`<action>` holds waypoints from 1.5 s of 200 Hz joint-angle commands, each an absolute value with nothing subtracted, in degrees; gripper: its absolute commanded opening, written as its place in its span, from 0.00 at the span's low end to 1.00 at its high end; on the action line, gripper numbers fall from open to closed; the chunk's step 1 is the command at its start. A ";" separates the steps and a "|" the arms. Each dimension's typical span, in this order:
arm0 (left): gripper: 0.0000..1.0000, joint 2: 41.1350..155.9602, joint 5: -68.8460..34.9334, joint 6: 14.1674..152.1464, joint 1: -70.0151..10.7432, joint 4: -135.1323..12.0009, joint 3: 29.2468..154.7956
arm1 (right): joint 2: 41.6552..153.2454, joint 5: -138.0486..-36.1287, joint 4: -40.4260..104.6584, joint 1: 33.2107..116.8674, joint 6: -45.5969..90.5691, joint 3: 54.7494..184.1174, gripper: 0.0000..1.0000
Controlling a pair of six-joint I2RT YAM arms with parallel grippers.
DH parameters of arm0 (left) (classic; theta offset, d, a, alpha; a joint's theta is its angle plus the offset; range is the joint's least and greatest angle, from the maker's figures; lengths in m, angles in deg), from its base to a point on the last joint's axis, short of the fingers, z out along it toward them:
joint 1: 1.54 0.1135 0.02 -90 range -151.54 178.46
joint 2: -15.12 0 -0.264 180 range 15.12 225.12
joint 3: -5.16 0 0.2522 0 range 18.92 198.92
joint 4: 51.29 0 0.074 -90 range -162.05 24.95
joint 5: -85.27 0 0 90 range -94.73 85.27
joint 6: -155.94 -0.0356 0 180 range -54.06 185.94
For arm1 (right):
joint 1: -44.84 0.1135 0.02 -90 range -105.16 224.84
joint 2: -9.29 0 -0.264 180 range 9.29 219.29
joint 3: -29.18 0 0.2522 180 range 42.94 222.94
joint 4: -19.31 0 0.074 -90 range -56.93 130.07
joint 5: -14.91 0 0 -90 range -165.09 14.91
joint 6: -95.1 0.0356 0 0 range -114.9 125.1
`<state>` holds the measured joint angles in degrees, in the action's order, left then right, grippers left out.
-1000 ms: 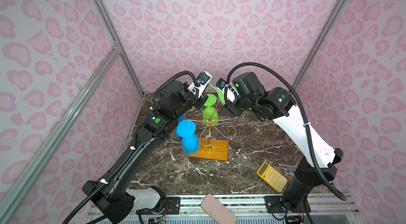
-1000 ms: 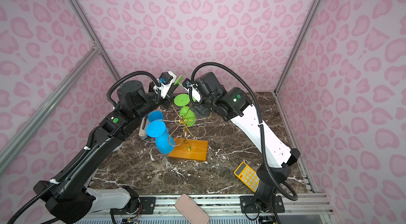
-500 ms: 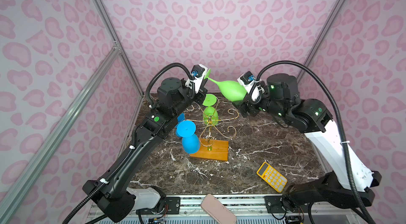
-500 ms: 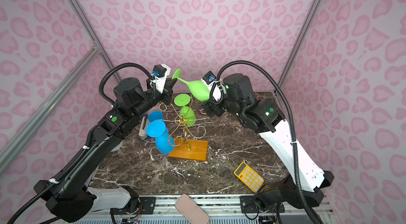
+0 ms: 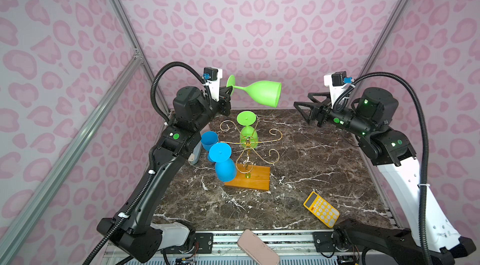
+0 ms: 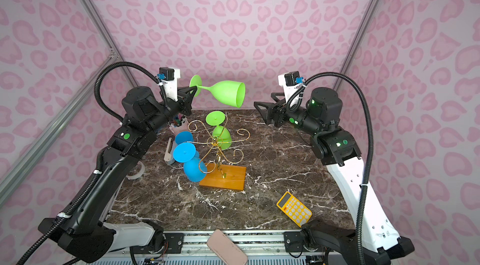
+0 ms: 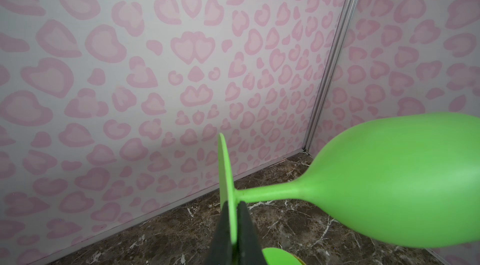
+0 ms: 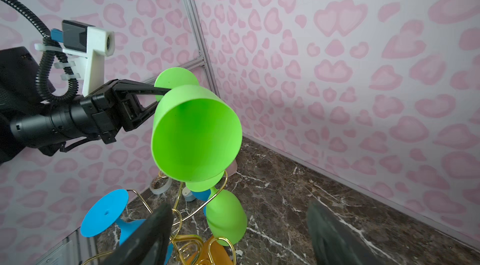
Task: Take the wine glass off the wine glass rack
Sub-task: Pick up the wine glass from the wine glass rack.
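Seeing the wine glass [image 5: 259, 93] lying sideways in mid-air, well above the wine glass rack [image 5: 248, 146] and touching none of its gold arms, bowl mouth facing the right arm. Pinching its foot disc edge-on with the left end effector [image 7: 233, 207], clamped on the thin rim only. Holding the right end effector [image 5: 302, 101] wide and empty, roughly level with the bowl but well apart from it.

Judging lift-off as done, set-down pending. Next move probably calling for one of two things:
- handing the bowl to the right side, or
- tilting the stem upright and lowering onto bare tabletop [image 5: 324, 162], clear of the calculator [image 5: 321, 209].

Flagging risk: gripping by a thin disc with the bowl cantilevered out, so likely pivoting between the pads if swung fast.

Also noting a second green glass [image 5: 248, 133] and a blue glass [image 5: 224, 166] hanging on the rack right below. Advising against descending straight down.
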<state>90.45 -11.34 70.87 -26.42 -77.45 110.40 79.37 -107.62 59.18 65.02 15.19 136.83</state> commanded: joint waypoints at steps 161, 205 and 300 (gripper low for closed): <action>0.04 93.98 -21.42 78.99 -23.42 -76.84 111.73 | 93.17 -114.11 54.10 65.92 24.79 144.87 0.51; 0.04 94.74 -22.49 79.66 -23.00 -76.74 111.90 | 95.34 -112.37 54.82 66.98 24.53 145.85 0.41; 0.04 95.43 -24.92 80.80 -22.11 -76.57 111.99 | 97.87 -112.18 55.33 67.51 24.57 147.47 0.17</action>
